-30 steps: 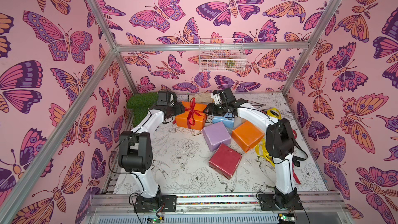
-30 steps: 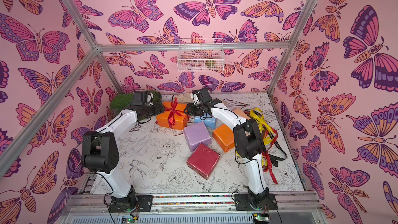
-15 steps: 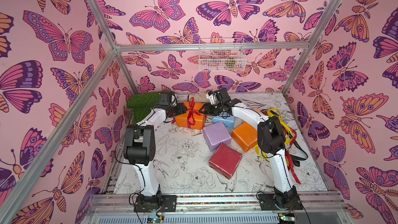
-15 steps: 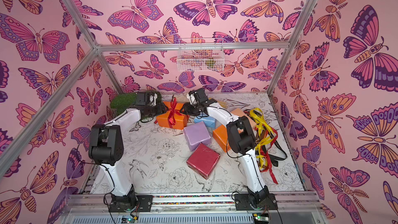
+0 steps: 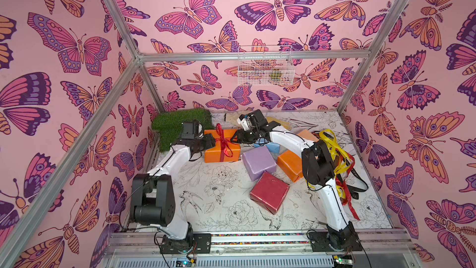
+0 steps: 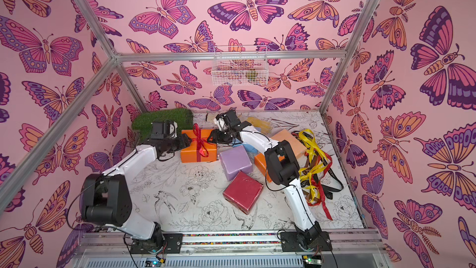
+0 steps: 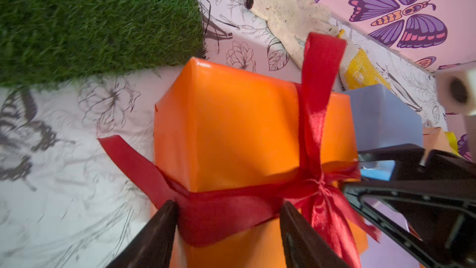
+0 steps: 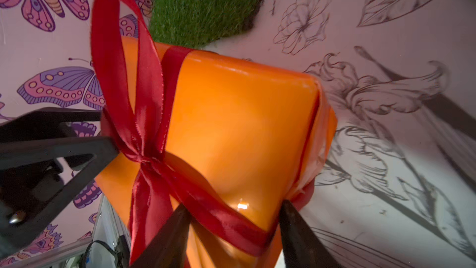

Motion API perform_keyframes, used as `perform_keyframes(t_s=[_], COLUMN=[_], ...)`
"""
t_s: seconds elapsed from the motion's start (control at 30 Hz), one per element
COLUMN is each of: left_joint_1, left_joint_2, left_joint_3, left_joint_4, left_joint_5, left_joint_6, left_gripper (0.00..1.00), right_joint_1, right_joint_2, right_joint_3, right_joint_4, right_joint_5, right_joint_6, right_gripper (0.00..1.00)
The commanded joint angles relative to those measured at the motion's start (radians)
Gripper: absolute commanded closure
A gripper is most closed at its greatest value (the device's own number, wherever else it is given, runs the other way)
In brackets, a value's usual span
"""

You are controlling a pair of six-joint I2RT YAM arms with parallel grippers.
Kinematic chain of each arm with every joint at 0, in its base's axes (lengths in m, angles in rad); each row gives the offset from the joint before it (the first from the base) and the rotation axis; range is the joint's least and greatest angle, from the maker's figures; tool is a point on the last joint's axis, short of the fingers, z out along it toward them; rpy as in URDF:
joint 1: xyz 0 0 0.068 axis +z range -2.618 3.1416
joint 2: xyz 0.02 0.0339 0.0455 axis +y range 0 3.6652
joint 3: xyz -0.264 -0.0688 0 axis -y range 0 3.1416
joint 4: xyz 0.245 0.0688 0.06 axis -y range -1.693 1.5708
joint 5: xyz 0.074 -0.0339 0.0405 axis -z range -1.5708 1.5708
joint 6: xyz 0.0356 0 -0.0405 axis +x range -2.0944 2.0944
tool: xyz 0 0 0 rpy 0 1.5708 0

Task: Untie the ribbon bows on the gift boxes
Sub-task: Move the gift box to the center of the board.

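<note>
Nearest the arm bases lies the dark red box (image 5: 269,195) on the flower-printed table (image 5: 206,202). Behind it the lilac box (image 5: 258,162) and a plain orange box (image 5: 289,163) sit just beside each other. The light blue box (image 5: 270,146) is behind them, partly hidden by the right arm. To their right a heap of loose ribbons (image 5: 332,155) (yellow, red and black) lies tangled beside that arm, and the peach box (image 5: 305,134) shows behind it.

Farther back stands the tied orange box (image 5: 215,148), the only one wearing a bow. A red ribbon (image 5: 224,143) crosses its top, with one loop standing up. The left gripper (image 5: 210,141) is at the box's left end and the right gripper (image 5: 235,139) at its right end, both close to the knot.

In the left wrist view the left gripper (image 7: 229,204) has its jaws apart, astride the ribbon band at the box's edge. In the right wrist view the right gripper (image 8: 233,206) likewise straddles a ribboned corner — whether either one presses on anything, I cannot tell.

Beyond lie the green turf mat (image 5: 175,125) and a cream glove (image 7: 283,14) by the back wall. Up on that wall hangs a wire basket (image 5: 265,65).
</note>
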Motion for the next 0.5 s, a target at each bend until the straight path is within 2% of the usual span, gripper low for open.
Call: perform_keyframes(t_s=[0.0,0.27,0.47], left_joint_1=[-0.018,-0.065,-0.183], left_joint_2=[-0.119,-0.434,-0.552], left_joint_3=[-0.102,-0.365,-0.45], left_joint_4=[-0.042,-0.064,-0.105], left_joint_5=[0.029,-0.012,-0.037], left_joint_6=[-0.075,-0.217,-0.27], left_gripper=[0.34,0.35,0.35], right_joint_1=[0.082,0.178,0.24], right_joint_2=[-0.056,-0.21,-0.374], right_joint_3=[-0.054,-0.247,-0.469], right_joint_4=[-0.042,-0.051,-0.02], right_joint_5=[-0.055,0.024,0.096], right_joint_6=[-0.021,-0.019,0.028], right_gripper=[0.44,0.44,0.43])
